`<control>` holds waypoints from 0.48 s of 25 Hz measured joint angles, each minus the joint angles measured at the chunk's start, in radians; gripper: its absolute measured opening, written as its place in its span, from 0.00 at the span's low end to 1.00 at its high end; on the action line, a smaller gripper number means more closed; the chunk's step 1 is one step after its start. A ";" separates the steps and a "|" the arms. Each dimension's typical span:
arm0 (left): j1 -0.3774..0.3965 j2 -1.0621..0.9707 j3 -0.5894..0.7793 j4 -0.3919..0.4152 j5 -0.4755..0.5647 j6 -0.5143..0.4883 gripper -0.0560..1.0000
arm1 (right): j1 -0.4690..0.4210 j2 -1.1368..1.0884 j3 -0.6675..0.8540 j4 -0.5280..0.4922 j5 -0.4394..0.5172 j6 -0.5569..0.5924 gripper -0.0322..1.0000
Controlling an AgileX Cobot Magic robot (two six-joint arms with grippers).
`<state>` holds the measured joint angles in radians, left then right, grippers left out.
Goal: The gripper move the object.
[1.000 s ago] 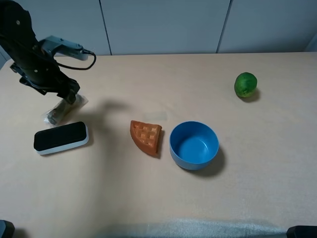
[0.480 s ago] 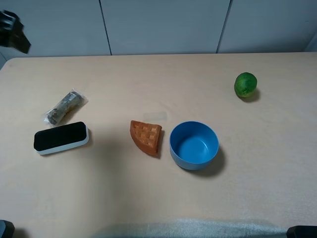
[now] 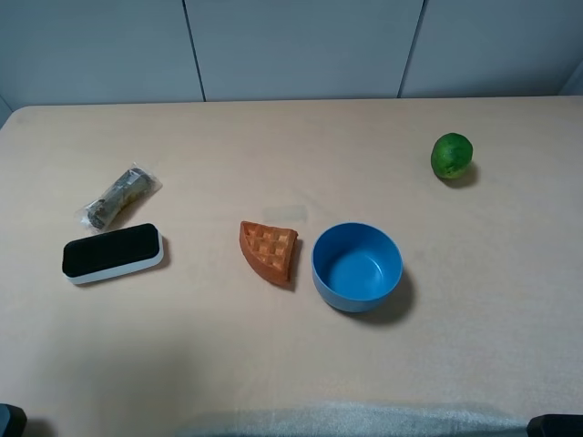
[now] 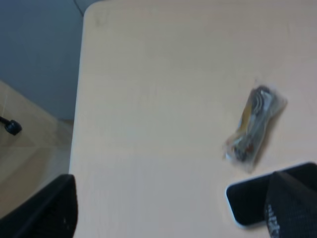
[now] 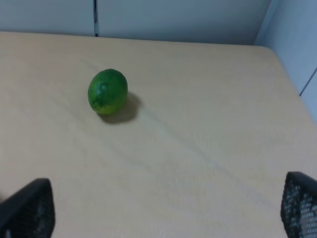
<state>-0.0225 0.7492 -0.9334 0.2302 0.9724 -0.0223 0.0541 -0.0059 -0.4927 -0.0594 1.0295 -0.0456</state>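
Note:
The object, a small crinkly clear-plastic packet (image 3: 118, 197), lies free on the table at the left, just behind the black-and-white eraser (image 3: 112, 253). Neither gripper shows in the exterior high view. In the left wrist view the packet (image 4: 255, 126) lies well ahead of my left gripper (image 4: 168, 210). That gripper is open and empty, with its dark fingers (image 4: 49, 213) wide apart, high above the table's left edge. My right gripper (image 5: 166, 208) is open and empty, with its fingers (image 5: 299, 203) wide apart.
An orange waffle wedge (image 3: 270, 251) and a blue bowl (image 3: 357, 266) sit mid-table. A green lime (image 3: 452, 156) lies at the far right, and it shows in the right wrist view (image 5: 107, 92). The eraser's corner (image 4: 255, 203) shows near my left gripper.
My left arm was over the packet a second ago. It has pulled back up and to the left, out of the exterior view. The packet stays on the table.

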 joint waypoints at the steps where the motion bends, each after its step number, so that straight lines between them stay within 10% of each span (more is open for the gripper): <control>1: 0.001 -0.037 0.018 0.000 0.010 0.000 0.84 | 0.000 0.000 0.000 0.000 0.000 0.000 0.70; 12: 0.001 -0.429 0.226 -0.085 0.092 0.000 0.84 | 0.000 0.000 0.000 0.000 0.000 0.000 0.70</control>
<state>-0.0215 0.3197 -0.7073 0.1451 1.0646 -0.0223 0.0541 -0.0059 -0.4927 -0.0594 1.0295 -0.0456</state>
